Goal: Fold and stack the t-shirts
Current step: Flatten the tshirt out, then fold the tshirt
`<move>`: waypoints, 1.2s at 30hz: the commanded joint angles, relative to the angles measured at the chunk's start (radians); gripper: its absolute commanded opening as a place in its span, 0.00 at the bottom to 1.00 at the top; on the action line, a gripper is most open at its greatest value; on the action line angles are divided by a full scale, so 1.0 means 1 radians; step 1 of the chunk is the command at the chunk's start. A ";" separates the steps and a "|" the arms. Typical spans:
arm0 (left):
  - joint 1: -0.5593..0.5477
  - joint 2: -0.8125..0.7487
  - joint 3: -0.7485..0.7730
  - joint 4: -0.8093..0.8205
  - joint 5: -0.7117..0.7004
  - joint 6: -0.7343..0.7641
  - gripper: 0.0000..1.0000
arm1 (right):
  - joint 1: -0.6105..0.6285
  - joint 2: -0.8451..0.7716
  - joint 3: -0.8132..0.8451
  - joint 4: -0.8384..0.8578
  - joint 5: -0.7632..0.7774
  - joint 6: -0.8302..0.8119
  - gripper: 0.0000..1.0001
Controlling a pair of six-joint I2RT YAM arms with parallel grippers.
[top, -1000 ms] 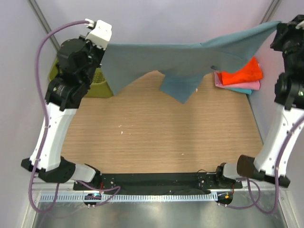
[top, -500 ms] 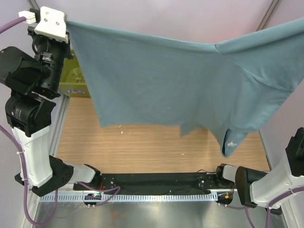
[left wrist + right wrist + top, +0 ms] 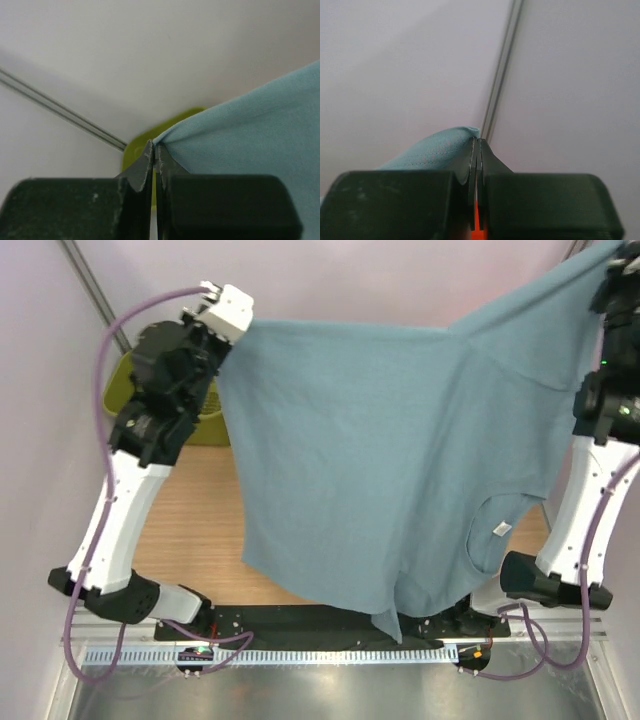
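Observation:
The large dusty blue-grey t-shirt (image 3: 380, 450) hangs spread in the air between both arms and covers most of the table; its neck opening with a white label (image 3: 500, 530) faces the camera at the lower right. My left gripper (image 3: 232, 328) is shut on its upper left corner, seen up close in the left wrist view (image 3: 156, 146). My right gripper (image 3: 610, 265) is shut on its upper right corner, also seen in the right wrist view (image 3: 477, 142). A sliver of the orange shirt (image 3: 478, 227) shows below the right jaws. The pink and teal shirts are hidden behind the cloth.
The olive-green basket (image 3: 210, 410) stands at the back left behind the left arm, and also shows in the left wrist view (image 3: 137, 145). Bare wooden table (image 3: 195, 510) shows left of the hanging shirt. White walls enclose the back and sides.
Both grippers have moved with the shirt held between them. The left arm has swung back inward from the far left. The shirt now hangs much lower toward the near edge, hiding the folded stack.

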 commanded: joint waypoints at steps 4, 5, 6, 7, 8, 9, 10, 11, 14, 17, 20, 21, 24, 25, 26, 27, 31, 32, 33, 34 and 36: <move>0.051 0.049 -0.260 0.062 0.016 -0.018 0.00 | 0.036 0.051 -0.329 0.014 -0.184 -0.090 0.01; 0.069 0.072 -0.294 0.080 0.022 -0.019 0.00 | 0.047 0.062 -0.414 0.016 -0.184 -0.107 0.01; 0.080 0.088 -0.364 0.095 0.030 -0.021 0.00 | 0.064 0.073 -0.453 0.017 -0.188 -0.128 0.01; 0.092 0.104 -0.393 0.109 0.045 -0.022 0.00 | 0.075 0.088 -0.482 0.016 -0.193 -0.150 0.01; 0.113 0.152 -0.417 0.129 0.056 -0.027 0.00 | 0.088 0.131 -0.525 0.016 -0.187 -0.168 0.01; 0.124 0.178 -0.443 0.137 0.067 -0.027 0.00 | 0.105 0.155 -0.530 0.022 -0.178 -0.179 0.01; 0.135 0.213 -0.447 0.146 0.073 -0.027 0.00 | 0.114 0.192 -0.524 0.022 -0.167 -0.188 0.01; 0.152 0.276 -0.444 0.161 0.079 -0.027 0.00 | 0.124 0.270 -0.476 0.016 -0.152 -0.196 0.01; 0.184 0.387 -0.348 0.166 0.085 -0.038 0.00 | 0.154 0.477 -0.280 -0.053 -0.112 -0.198 0.01; 0.199 0.523 -0.285 0.160 0.085 -0.032 0.00 | 0.180 0.609 -0.112 -0.122 -0.090 -0.204 0.01; 0.201 0.614 -0.227 0.154 0.072 -0.030 0.00 | 0.202 0.735 -0.058 -0.119 -0.057 -0.213 0.01; 0.202 0.643 -0.224 0.154 0.071 -0.038 0.00 | 0.205 0.754 -0.052 -0.119 -0.052 -0.212 0.01; 0.206 0.674 -0.213 0.151 0.067 -0.059 0.00 | 0.216 0.792 -0.044 -0.122 -0.033 -0.187 0.01; 0.209 0.686 -0.213 0.151 0.064 -0.070 0.00 | 0.220 0.795 -0.050 -0.124 -0.030 -0.184 0.01; 0.210 0.691 -0.211 0.151 0.064 -0.078 0.00 | 0.226 0.798 -0.056 -0.124 -0.026 -0.175 0.01; 0.215 0.695 -0.211 0.151 0.059 -0.085 0.00 | 0.228 0.795 -0.064 -0.121 -0.018 -0.170 0.01; 0.227 0.718 -0.205 0.151 0.058 -0.099 0.00 | 0.234 0.788 -0.099 -0.124 -0.015 -0.176 0.01; 0.225 0.727 -0.196 0.151 0.058 -0.099 0.00 | 0.234 0.787 -0.101 -0.124 -0.012 -0.178 0.01; 0.227 0.735 -0.190 0.149 0.056 -0.096 0.00 | 0.234 0.789 -0.101 -0.124 -0.009 -0.184 0.01; 0.225 0.746 -0.175 0.146 0.053 -0.099 0.00 | 0.234 0.783 -0.102 -0.128 -0.010 -0.187 0.01; 0.225 0.752 -0.158 0.139 0.052 -0.098 0.00 | 0.234 0.771 -0.108 -0.142 -0.012 -0.189 0.01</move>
